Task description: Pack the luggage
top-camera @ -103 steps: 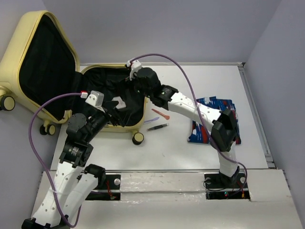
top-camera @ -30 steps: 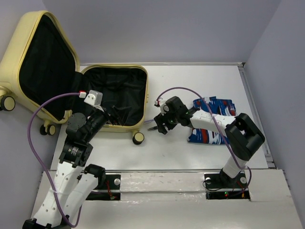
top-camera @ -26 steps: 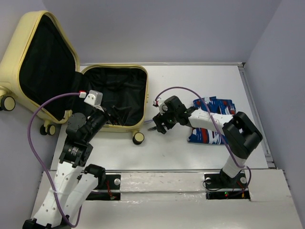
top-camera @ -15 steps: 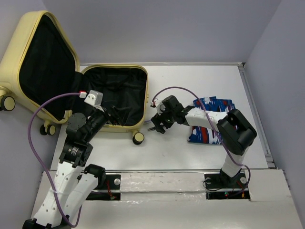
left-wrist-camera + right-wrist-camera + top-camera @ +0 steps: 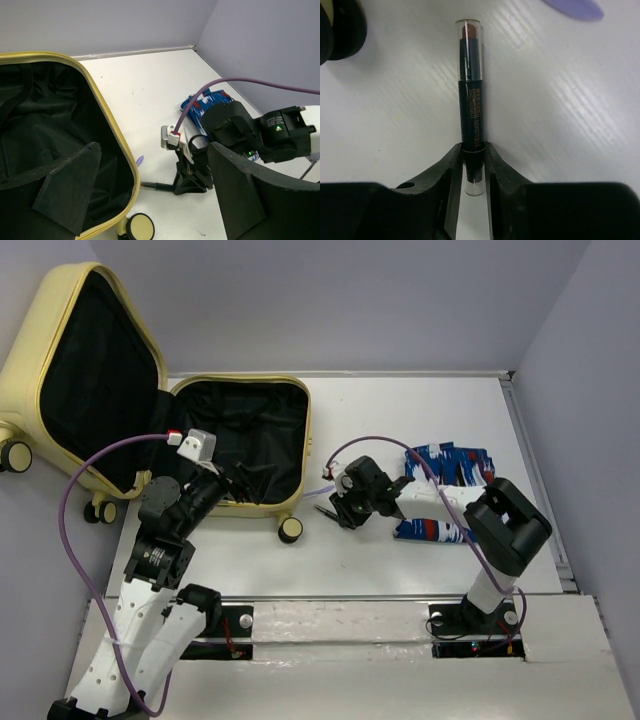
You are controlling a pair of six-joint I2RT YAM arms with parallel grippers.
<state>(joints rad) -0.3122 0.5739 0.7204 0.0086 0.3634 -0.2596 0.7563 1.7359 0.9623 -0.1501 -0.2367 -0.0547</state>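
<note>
Right end effector point(image 5: 472, 159): grasping a dark pen point(image 5: 471, 100) on the white surface point(image 5: 570, 100).
Left end effector point(image 5: 152, 150): released, at the 6 o'clock edge of the open luggage point(image 5: 250, 430).

Smooth pale-yellow plastic-looking shell on luggage point(image 5: 22, 375), matt black fabric lining; glossy dark stick point(image 5: 470, 100), clear plastic ends; matt white bench point(image 5: 400, 410).
</note>
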